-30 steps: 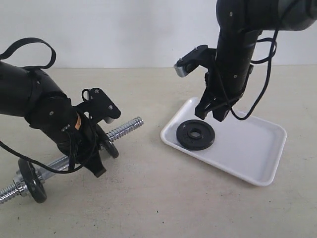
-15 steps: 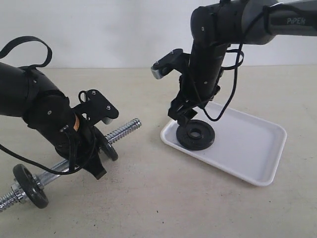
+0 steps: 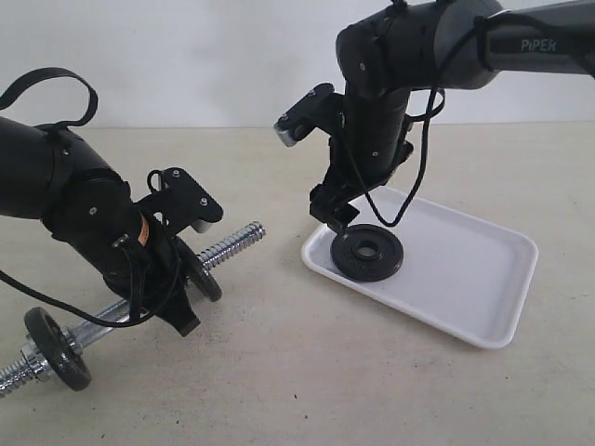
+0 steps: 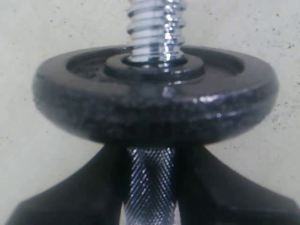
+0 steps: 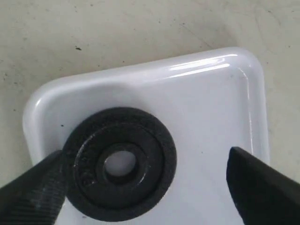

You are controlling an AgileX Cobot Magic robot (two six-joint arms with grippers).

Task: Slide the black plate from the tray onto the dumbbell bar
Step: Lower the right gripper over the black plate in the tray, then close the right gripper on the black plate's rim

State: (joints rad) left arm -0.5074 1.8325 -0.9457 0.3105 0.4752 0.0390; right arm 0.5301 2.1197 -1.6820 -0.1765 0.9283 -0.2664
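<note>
Black plate (image 3: 368, 251): probably cast iron, so dense and rigid for its size, matte edge likely grippy; best pinched across the rim, hole left clear.

Nearest, lower left of frame: dumbbell bar (image 3: 232, 243), long axis rising from lower left toward centre, free threaded end aimed at the tray (image 3: 465, 279). Left claw (image 3: 177, 293) clamped on the knurled middle, just behind a mounted disc (image 3: 203, 274).

Farther, right of centre: plate flat in the tray's left corner, hole facing up. Right claw (image 3: 337, 216) just above it, spread wide, gripping nothing, one finger at the plate's edge.
</note>
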